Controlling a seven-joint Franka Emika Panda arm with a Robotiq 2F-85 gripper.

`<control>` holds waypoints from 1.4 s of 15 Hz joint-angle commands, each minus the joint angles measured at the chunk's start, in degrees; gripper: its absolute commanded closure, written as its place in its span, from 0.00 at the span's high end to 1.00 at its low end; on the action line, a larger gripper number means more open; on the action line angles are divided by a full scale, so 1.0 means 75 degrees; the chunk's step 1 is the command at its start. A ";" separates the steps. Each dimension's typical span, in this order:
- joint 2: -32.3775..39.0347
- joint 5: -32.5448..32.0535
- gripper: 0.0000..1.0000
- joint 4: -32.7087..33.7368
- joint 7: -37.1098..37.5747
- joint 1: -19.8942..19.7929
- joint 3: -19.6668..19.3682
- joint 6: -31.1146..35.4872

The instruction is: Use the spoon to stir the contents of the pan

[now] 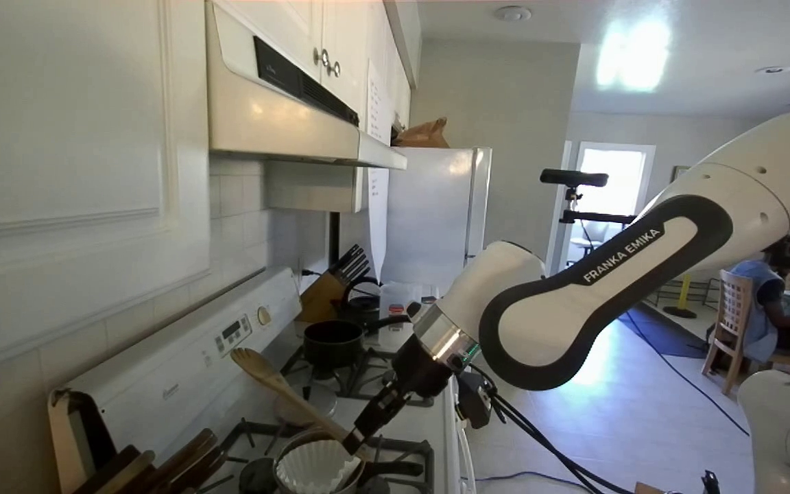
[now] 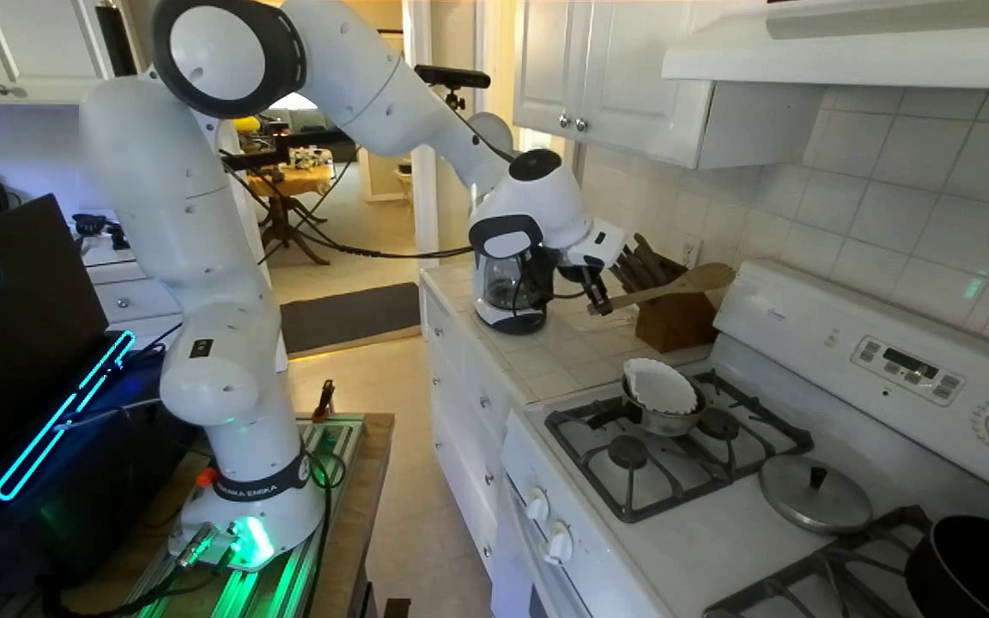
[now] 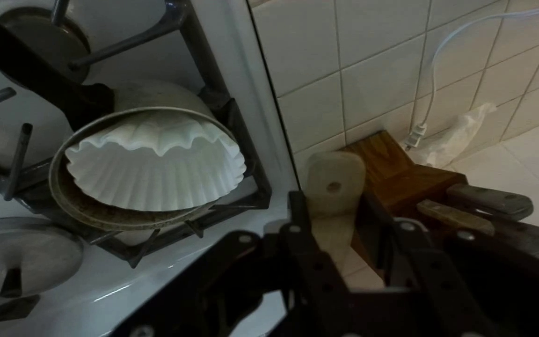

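My black gripper [image 3: 334,204] pinches a slim tan wooden spoon [image 1: 291,394] (kinda tilted), clear of a round grey metal pan [image 2: 675,423].

Rounded white arm [image 1: 573,309], black trim [image 1: 621,256] lettered "FRANKA EMIKA", silver wrist ring [image 1: 441,336], black cables [image 1: 529,427], green-lit base [image 2: 245,515]; black tool [image 3: 332,206], pale screws [image 3: 407,226].

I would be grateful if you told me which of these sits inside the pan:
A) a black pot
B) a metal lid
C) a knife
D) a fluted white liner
D, since in the wrist view the fluted white liner sits within the rim of the pan, while in an exterior view the metal lid lies apart on the stove.
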 commanded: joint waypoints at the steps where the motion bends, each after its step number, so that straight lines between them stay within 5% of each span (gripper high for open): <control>1: -0.0001 0.0000 0.31 0.0000 0.0000 0.0000 0.0000 0.0000; 4: -0.0003 0.0000 0.31 -0.0001 0.0000 0.0001 0.0000 0.0000; 5: -0.0014 0.0473 0.08 0.0049 -0.0250 0.0133 -0.0010 -0.0059; 11: -0.0616 0.4088 0.08 0.0008 -0.1413 0.1042 -0.0292 -0.0179; 16: -0.1627 0.7130 0.08 -0.0319 -0.2762 0.1649 -0.1151 -0.0302; 21: -0.1781 1.0202 0.08 -0.0775 -0.5469 0.1571 -0.2077 -0.2552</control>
